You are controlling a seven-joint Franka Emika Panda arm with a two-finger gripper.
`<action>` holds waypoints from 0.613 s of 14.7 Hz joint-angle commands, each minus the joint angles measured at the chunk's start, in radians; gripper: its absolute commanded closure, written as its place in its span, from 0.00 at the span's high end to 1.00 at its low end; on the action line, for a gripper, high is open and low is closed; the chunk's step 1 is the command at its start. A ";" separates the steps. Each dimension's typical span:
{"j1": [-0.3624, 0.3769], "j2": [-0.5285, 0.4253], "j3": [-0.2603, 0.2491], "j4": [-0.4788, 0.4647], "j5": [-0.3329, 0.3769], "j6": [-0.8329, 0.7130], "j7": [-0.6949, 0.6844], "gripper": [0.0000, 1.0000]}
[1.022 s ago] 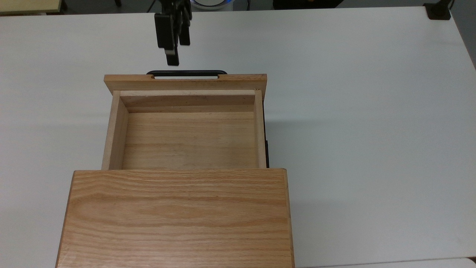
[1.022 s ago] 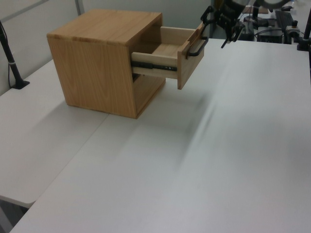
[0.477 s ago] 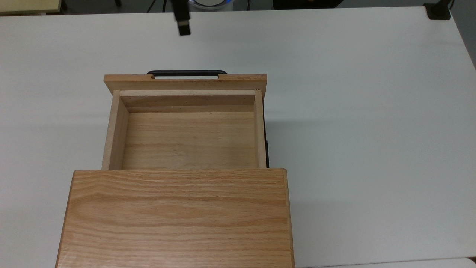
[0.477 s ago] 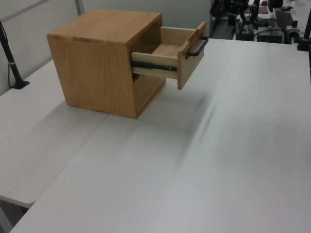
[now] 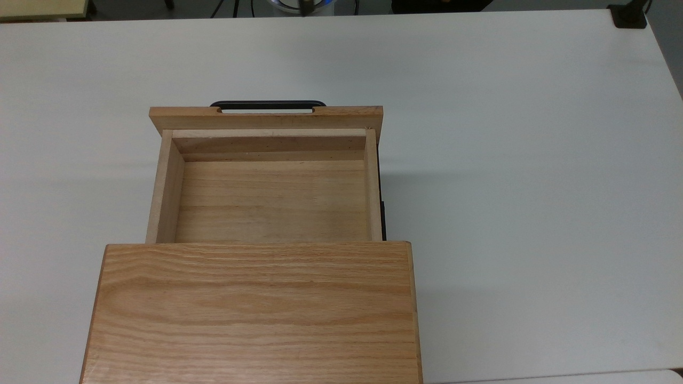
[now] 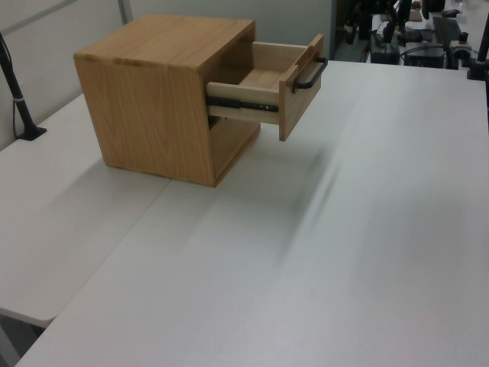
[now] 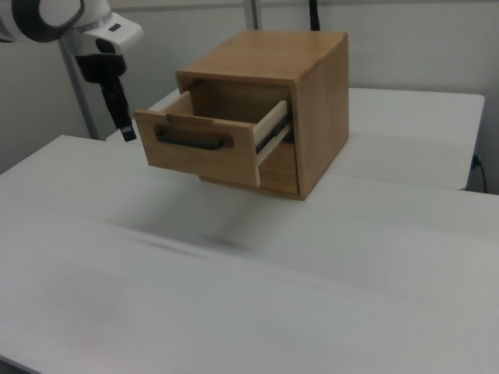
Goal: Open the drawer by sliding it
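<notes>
Top view: the drawer (image 5: 269, 184) stands pulled out of the oak cabinet (image 5: 256, 312), its black bar handle (image 5: 268, 104) toward the top view's upper edge, its rear part hidden under the cabinet top.

Left view: the drawer (image 6: 267, 88) juts over the white table (image 6: 321, 252).

Right view: the gripper (image 7: 125, 128) hangs apart from the handle (image 7: 193, 142), holding nothing; its opening cannot be told.

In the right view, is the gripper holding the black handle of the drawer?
No. The gripper hangs apart from the light wooden drawer, to the right view's left of its thin black bar handle.
</notes>
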 commanded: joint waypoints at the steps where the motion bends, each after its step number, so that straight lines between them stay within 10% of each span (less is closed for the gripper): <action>1: 0.078 0.002 -0.005 0.031 -0.105 -0.116 -0.290 1.00; 9: 0.086 0.061 -0.016 0.034 -0.165 -0.214 -0.428 1.00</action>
